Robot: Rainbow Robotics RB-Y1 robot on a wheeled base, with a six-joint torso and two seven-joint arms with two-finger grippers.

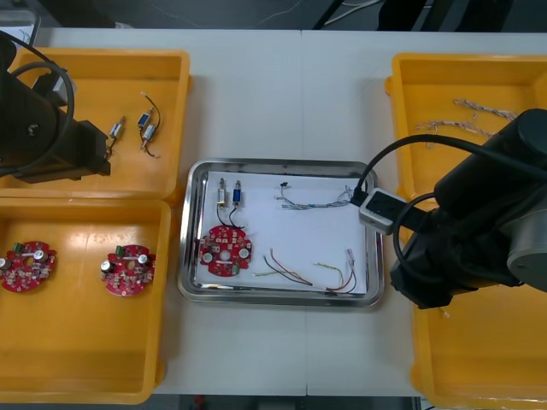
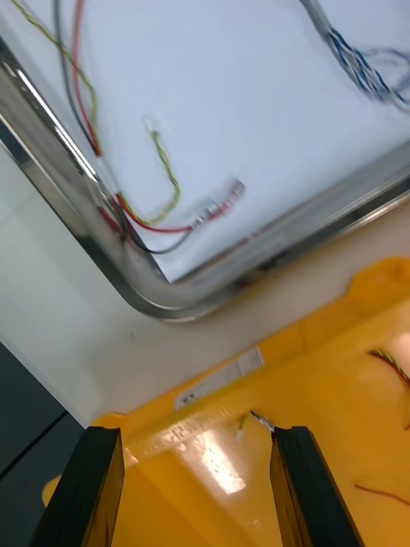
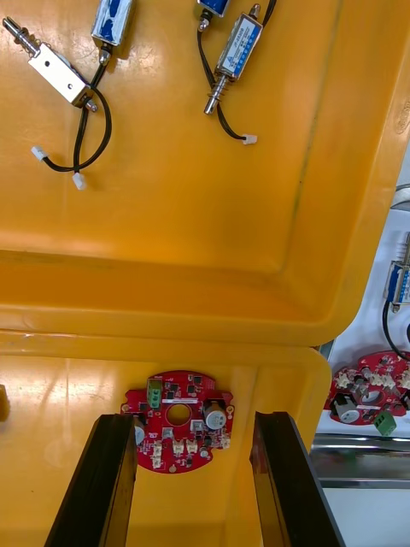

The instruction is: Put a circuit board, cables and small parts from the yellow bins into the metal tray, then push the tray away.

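Observation:
The metal tray (image 1: 195,256), white inside, holds a red circuit board (image 1: 225,250), two small metal parts (image 1: 229,195), a blue and white cable (image 1: 316,201) and red and yellow cables (image 1: 286,272). My right gripper (image 2: 196,444) is open above the near right bin's (image 2: 325,385) rim, just outside the tray's corner (image 2: 162,303); nothing is between its fingers. My left gripper (image 3: 195,427) is open and empty over the wall between the two left bins. A circuit board (image 3: 178,419) lies in the bin below it.
The far left bin (image 1: 94,77) holds small metal parts (image 1: 147,126). Two circuit boards (image 1: 27,265) (image 1: 129,269) lie in the near left bin. Twisted cables (image 1: 479,115) lie in the far right bin, and thin cable ends (image 2: 389,363) in the near right one.

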